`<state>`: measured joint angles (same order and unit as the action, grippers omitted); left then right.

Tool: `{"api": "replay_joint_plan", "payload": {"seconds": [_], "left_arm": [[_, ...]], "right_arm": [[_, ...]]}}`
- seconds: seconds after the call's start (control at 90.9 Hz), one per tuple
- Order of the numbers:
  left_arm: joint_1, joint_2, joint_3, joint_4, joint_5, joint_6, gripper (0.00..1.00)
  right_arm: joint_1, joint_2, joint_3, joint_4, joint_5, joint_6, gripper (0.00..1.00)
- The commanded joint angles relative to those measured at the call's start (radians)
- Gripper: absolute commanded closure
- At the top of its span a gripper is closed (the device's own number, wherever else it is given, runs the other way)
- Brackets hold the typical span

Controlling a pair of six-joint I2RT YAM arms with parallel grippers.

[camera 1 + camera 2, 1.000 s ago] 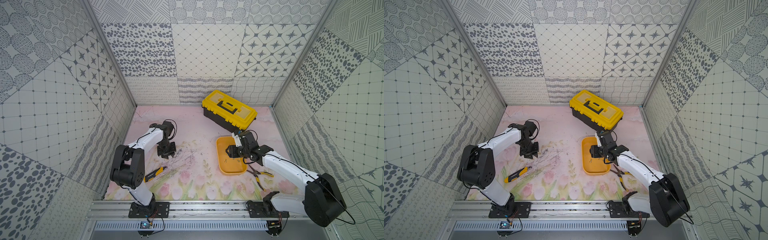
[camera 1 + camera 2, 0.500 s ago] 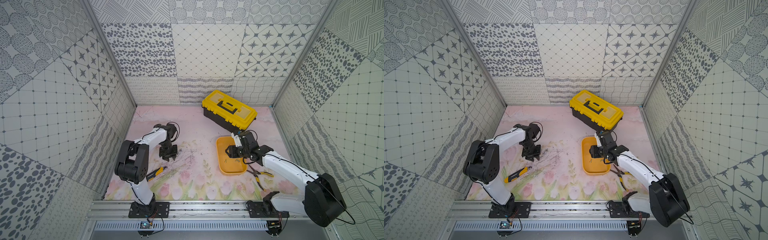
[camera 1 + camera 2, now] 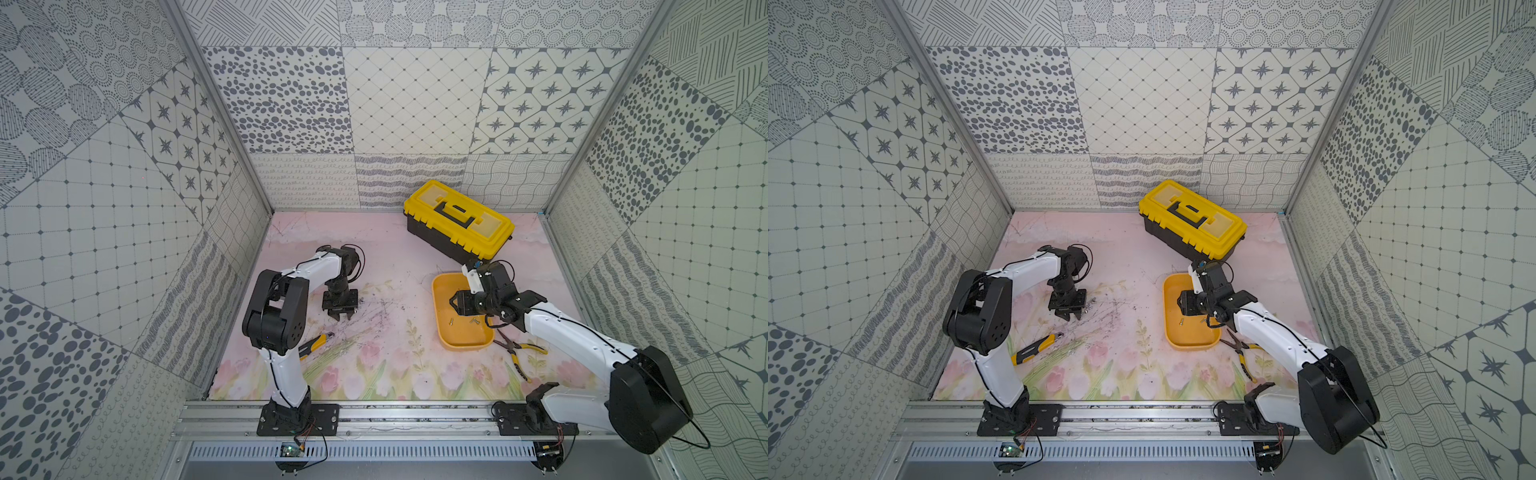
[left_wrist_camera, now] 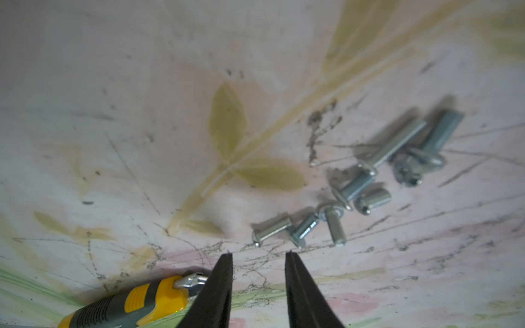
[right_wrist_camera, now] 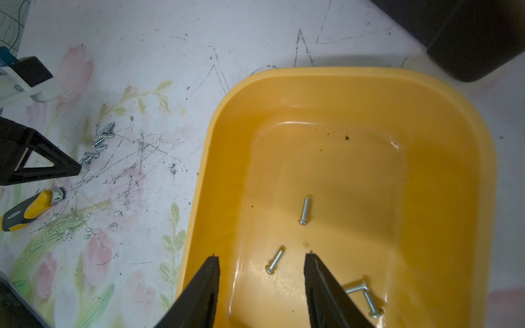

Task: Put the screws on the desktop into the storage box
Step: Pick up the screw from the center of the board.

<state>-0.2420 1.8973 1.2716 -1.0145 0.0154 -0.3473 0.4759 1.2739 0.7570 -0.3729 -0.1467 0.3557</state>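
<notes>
Left wrist view: the left gripper [image 4: 258, 254] hangs low over the desktop [image 4: 142, 113], jaws parted and empty. The loose screws [image 4: 355, 186] are strewn in a line just beyond its tips and off to one side, the nearest almost at a fingertip. That narrow gap looks set for pinching one small screw, not the whole heap. A knife [image 4: 147, 298] lies near the gripper on the side away from the screws, clear of them.

The right gripper [image 5: 262, 255] hovers over the box [image 5: 426, 85], inside its rim, jaws spread with nothing between them. Four screws rest on the box floor under and beside its tips, so this reads as the drop point. In both top views the box sits well apart from the pile, which is why each screw must be carried across.

No brand or label can be read; a mark on the knife handle is too blurred to make out.
</notes>
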Motion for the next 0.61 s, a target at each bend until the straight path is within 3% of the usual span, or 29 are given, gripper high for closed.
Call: {"api": "replay_joint_plan", "payload": {"seconds": [0.0, 0.594], "left_arm": [[-0.004, 0.034, 0.036, -0.055, -0.049, 0.040, 0.65], [-0.002, 0.094, 0.060, -0.063, -0.070, 0.040, 0.69]], "right_arm": [[0.001, -0.009, -0.016, 0.042, -0.007, 0.000, 0.47], [0.000, -0.007, -0.018, 0.043, -0.008, 0.002, 0.48]]}}
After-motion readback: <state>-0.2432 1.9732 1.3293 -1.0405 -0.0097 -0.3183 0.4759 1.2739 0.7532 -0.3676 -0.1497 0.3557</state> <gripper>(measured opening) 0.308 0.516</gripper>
